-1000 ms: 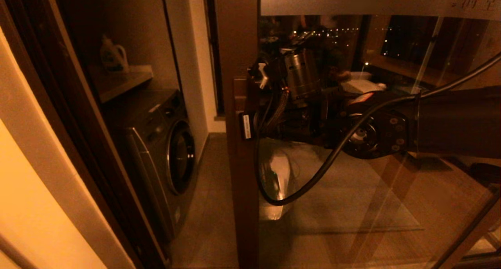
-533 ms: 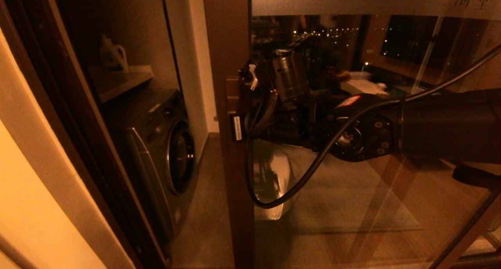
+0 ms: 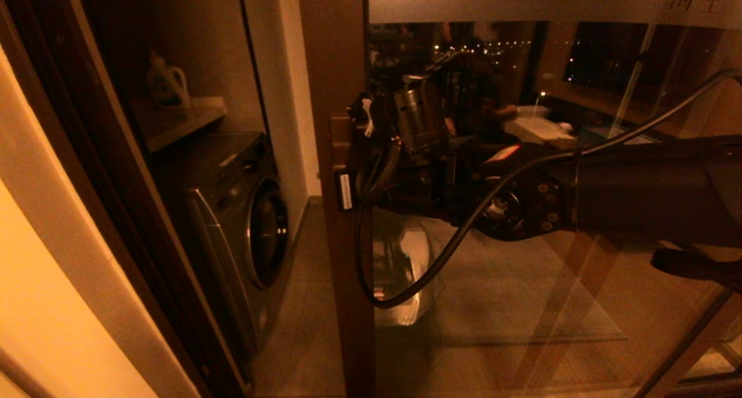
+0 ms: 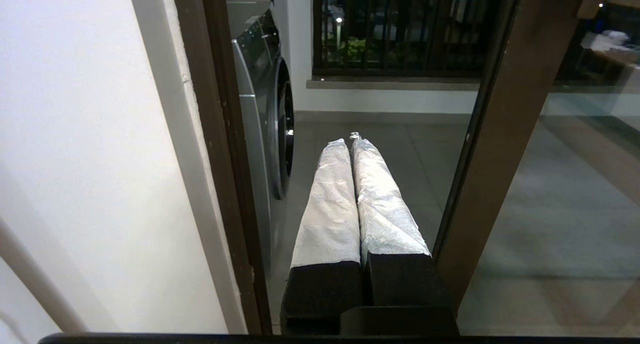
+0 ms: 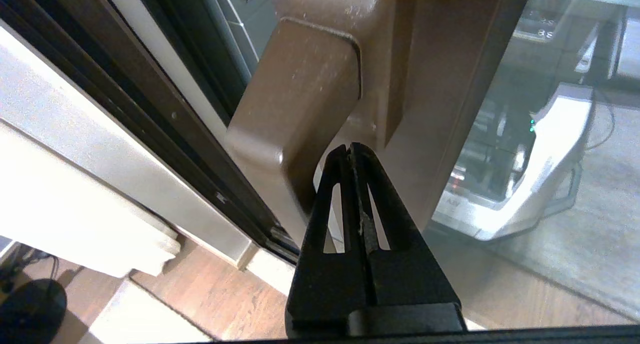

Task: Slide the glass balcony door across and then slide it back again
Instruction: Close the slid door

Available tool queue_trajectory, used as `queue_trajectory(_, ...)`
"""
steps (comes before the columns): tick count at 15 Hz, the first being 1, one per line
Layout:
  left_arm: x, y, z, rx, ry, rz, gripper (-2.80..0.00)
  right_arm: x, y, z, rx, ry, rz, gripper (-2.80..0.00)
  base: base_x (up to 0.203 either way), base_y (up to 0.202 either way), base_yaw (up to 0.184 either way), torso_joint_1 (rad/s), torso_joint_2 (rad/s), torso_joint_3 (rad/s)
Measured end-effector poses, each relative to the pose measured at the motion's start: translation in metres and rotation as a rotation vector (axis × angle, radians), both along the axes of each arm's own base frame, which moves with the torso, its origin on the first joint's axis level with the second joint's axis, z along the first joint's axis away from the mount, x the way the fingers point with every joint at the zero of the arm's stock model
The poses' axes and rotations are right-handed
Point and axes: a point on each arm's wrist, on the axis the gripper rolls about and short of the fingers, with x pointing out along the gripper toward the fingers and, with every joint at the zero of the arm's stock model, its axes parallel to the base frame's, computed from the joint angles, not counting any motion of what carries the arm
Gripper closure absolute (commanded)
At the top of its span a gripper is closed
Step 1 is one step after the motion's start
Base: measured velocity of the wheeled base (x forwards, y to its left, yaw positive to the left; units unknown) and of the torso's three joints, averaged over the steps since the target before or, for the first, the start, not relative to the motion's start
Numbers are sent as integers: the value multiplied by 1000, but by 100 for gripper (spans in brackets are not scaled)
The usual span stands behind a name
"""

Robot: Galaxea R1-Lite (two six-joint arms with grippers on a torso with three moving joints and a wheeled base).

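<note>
The glass balcony door (image 3: 522, 311) has a brown wooden stile (image 3: 339, 56) and a frosted top band (image 3: 522, 1) with dark characters at the right. Its blocky wooden handle (image 5: 295, 98) sits on the stile. My right gripper (image 5: 350, 148) is shut, and its black tips are tucked into the gap between handle and stile, holding nothing. In the head view the right arm (image 3: 637, 195) reaches in from the right to the handle (image 3: 338, 137). My left gripper (image 4: 350, 139), white-wrapped and shut, points into the opening beside the stile (image 4: 505, 133).
A washing machine (image 3: 243, 212) stands in the alcove left of the opening, with a detergent bottle (image 3: 167, 82) on a shelf above. The fixed dark jamb (image 4: 220, 133) bounds the opening. A barred window (image 4: 400, 28) lies beyond. A black cable (image 3: 406, 282) loops under my right wrist.
The door stile and my right arm have moved left together, narrowing the opening towards the jamb. The motion is smaller in the last half second.
</note>
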Motion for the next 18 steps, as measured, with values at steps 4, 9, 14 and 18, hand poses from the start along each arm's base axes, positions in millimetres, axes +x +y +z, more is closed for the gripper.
queue_trajectory(4,0,0,0,0,0,0,0,-1,14,-1,11,-10,16,0,0,0,0,0,0,0)
queue_trajectory(9,0,0,0,0,0,0,0,-3,27,-5,16,-18,28,0,0,0,0,0,0,0)
queue_trajectory(14,0,0,0,0,0,0,0,-7,27,-5,3,-14,-1,0,0,0,0,0,0,0)
queue_trajectory(18,0,0,0,0,0,0,0,-22,6,1,-21,13,-27,0,0,0,0,0,0,0)
